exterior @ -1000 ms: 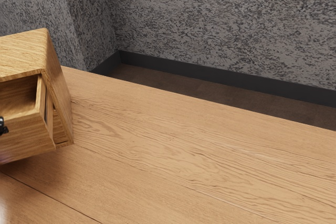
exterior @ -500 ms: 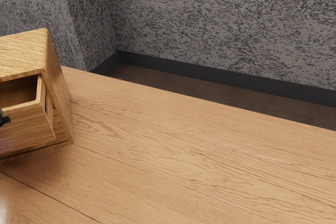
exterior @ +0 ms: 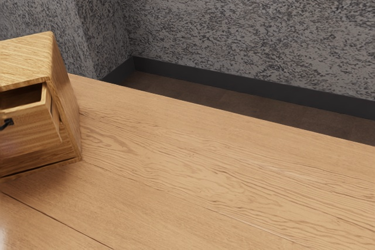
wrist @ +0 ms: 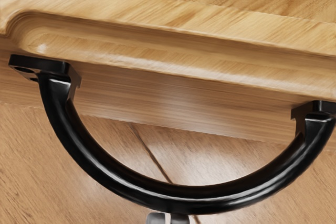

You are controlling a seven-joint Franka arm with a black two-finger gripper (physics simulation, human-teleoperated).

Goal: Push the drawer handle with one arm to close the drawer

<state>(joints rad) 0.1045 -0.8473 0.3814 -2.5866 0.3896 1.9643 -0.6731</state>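
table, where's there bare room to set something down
Bare wood on the table spreads from the cabinet toward the exterior view's right, bounded by its far edge. Crowded: before the partly open drawer, where handle and tool sit.

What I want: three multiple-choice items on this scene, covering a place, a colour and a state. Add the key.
1. Where in the exterior view is the cabinet?
A) Its left
B) Its centre
C) Its right

2. What colour is the handle?
A) White
B) Black
C) Red

3. How is the drawer?
A) Fully shut
B) Removed
C) Partly open

1 A: the exterior view's left edge cuts it off.
2 B: the wrist view shows a black curve.
3 C: its hollow shows below the cabinet's top.
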